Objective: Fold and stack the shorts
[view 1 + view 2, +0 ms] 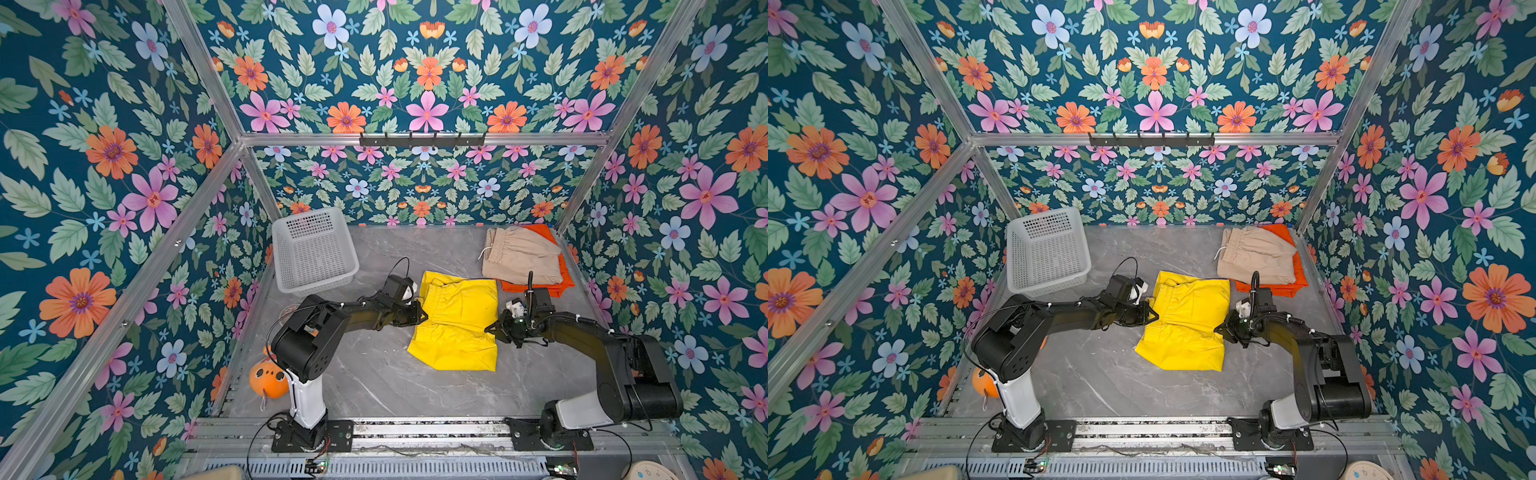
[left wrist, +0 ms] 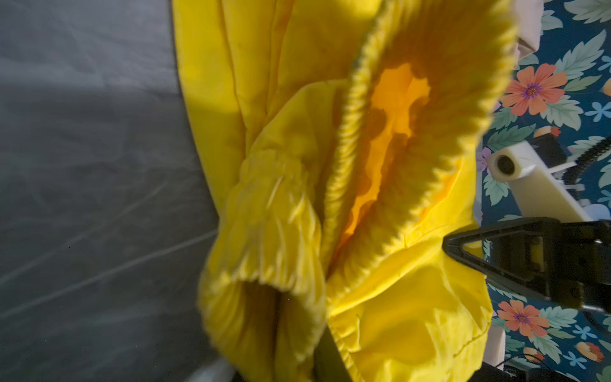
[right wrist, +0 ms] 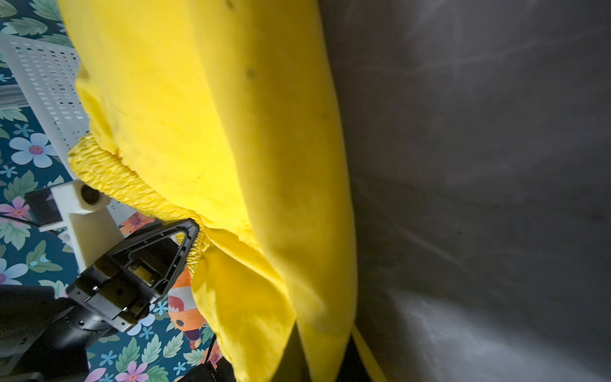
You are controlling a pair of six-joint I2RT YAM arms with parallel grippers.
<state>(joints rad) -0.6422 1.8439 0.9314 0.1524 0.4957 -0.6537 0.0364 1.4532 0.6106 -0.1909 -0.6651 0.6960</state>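
Yellow shorts [image 1: 457,328] lie mid-surface [image 1: 374,374]. The cloth looks thin, limp and light. Left gripper [image 1: 422,316] is clenched on the elastic waistband [image 3: 132,188]. Right gripper [image 1: 490,328] is clenched on the opposite edge. Judgement: hems give the firmest hold.

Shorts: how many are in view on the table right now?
3. The yellow shorts lie mid-table, gripped at opposite sides by the left claw and right claw. The beige shorts lie on the orange shorts in the far right corner. More could hide beneath that pile.
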